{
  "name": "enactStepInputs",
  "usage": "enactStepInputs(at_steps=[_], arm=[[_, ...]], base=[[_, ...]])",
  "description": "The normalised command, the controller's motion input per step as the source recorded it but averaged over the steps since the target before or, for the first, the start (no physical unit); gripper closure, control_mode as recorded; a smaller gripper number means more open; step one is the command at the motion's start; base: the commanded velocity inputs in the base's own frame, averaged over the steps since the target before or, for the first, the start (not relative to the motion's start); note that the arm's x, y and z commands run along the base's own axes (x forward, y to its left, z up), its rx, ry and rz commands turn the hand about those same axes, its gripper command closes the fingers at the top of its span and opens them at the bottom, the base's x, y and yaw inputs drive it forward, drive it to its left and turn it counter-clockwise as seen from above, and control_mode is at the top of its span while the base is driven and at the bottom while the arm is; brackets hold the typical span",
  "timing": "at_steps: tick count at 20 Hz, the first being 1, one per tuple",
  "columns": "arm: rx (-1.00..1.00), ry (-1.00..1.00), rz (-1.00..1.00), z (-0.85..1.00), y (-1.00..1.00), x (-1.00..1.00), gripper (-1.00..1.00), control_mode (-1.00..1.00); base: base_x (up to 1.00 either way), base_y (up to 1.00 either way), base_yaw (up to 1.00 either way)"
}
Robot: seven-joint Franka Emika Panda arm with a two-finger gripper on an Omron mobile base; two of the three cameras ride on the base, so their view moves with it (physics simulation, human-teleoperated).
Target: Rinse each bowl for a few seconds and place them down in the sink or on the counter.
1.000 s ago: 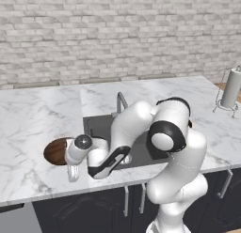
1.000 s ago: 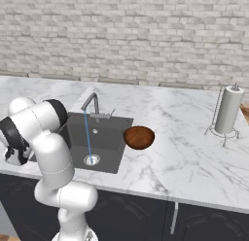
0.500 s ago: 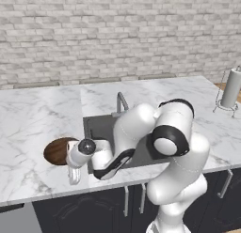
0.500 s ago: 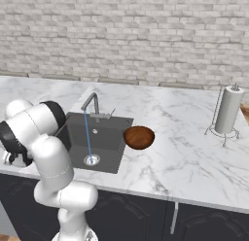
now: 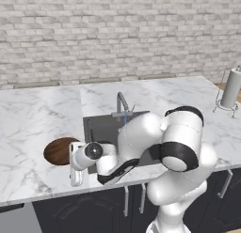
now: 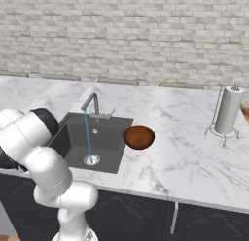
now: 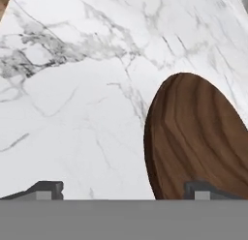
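I see the counter (image 5: pixel 37 119) carrying one bowl (image 5: pixel 60 150) near its front edge, another bowl (image 6: pixel 139 137) right of the sink (image 6: pixel 73 138), and a paper-towel stand (image 6: pixel 226 111) toward its right end

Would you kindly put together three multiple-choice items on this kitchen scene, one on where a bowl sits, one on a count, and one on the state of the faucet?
1. Where does the bowl near the gripper rest?
A. Inside the sink
B. On the counter left of the sink
C. On the paper towel holder

2. How many wooden bowls are on the counter?
A. One
B. Two
C. Three

3. What is the faucet doing?
A. Running water
B. Turned off
C. Lying on the counter

Answers:
1. B: the left bowl lies on the counter left of the sink, beside the gripper, whose jaws stand open.
2. B: besides that one, the right bowl sits on the marble right of the basin.
3. A: a thin blue stream falls from the faucet to the drain.
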Motion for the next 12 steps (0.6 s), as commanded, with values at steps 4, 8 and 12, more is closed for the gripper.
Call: enactStepInputs(at_steps=[4, 8, 12], arm=[[0.00, 0.00, 0.00, 0.61, 0.03, -0.11, -1.00, -1.00], [0.00, -0.02, 0.00, 0.69, 0.09, -0.12, -1.00, -1.00], [0.00, 0.00, 0.00, 0.77, 0.13, -0.05, -1.00, -1.00]], base=[[0.00, 0.00, 0.00], [0.00, 0.00, 0.00], [0.00, 0.00, 0.00]])
